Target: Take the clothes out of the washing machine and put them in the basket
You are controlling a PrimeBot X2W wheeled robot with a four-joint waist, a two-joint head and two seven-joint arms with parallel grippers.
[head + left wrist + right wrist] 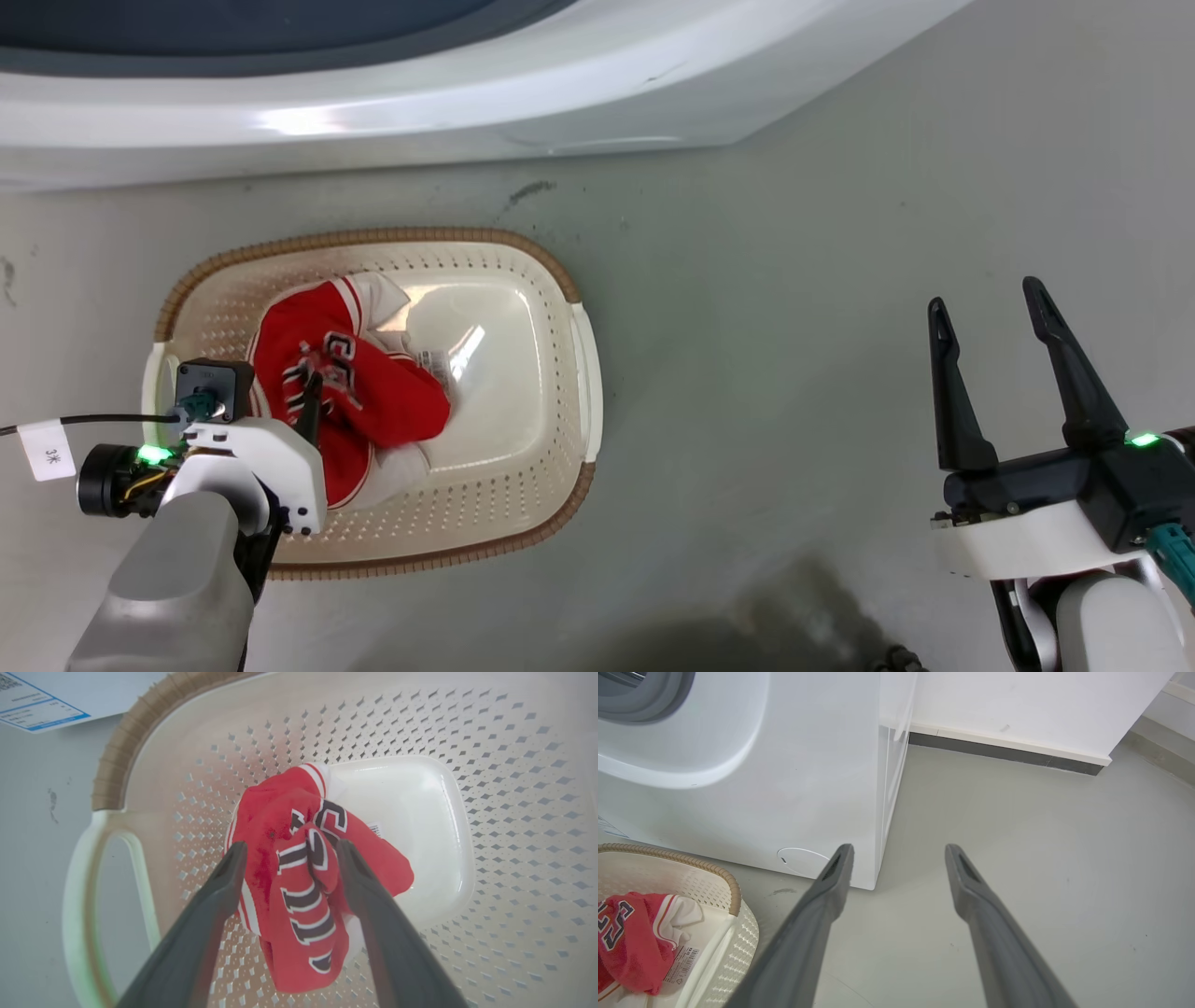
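Jersey [359, 392] lies bunched at the left end of the basket [373, 238], left gripper [290, 845] fingers spread astride it, evidently the drop-off; right gripper [984, 294] parted, empty, idle over floor [794, 373] beside machine [373, 103].

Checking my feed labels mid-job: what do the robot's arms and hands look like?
The left hand and right hand each have two long dark tapered fingers, a black-and-white wrist and a green light. Forearms are pale grey. A black cable with a white tag reaches the left wrist; a teal connector sits on the right.
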